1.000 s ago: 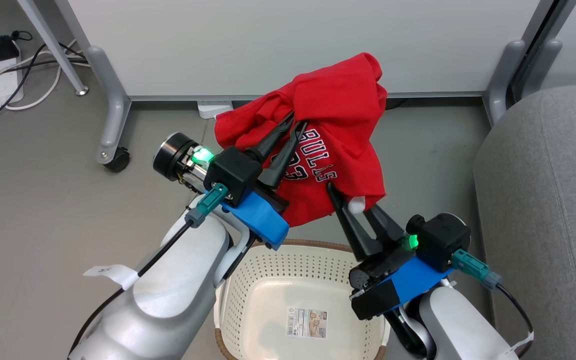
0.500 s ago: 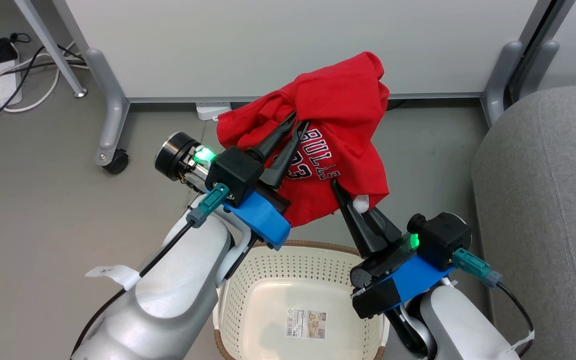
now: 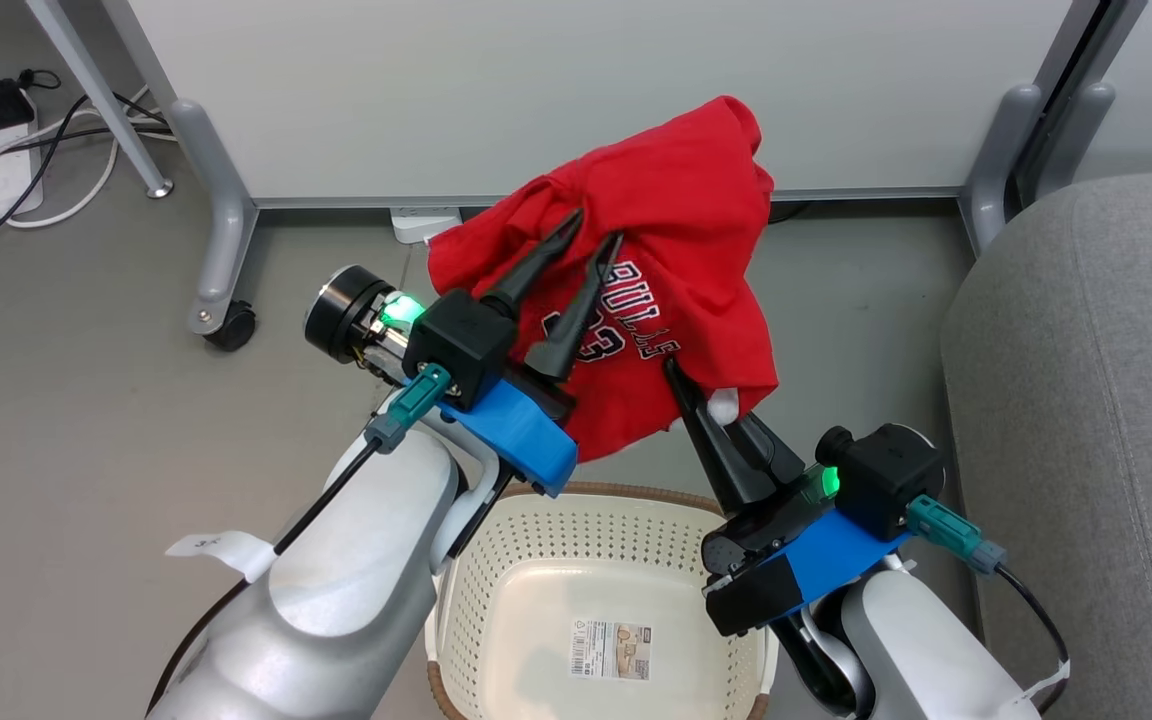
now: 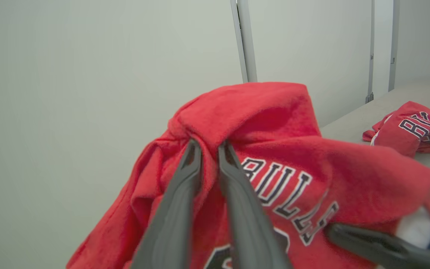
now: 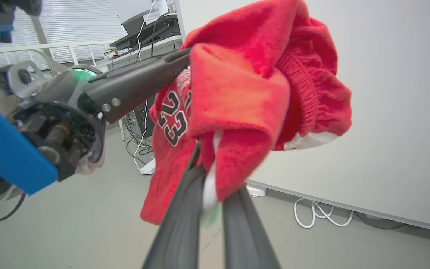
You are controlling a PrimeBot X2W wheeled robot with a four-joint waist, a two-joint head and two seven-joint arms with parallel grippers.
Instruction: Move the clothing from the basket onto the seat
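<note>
Grey floor (image 3: 86, 450) lies under the clothing (image 3: 676, 250), aloft beyond the basket (image 3: 536, 540), left of the seat (image 3: 1086, 400); right gripper (image 3: 701, 390) clamps its hem, left gripper (image 3: 597, 226) stands slightly parted around a fold.

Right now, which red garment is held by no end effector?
The crumpled garment lying on the grey seat, far right in the left wrist view; the other garment hangs gripped in mid-air.
</note>
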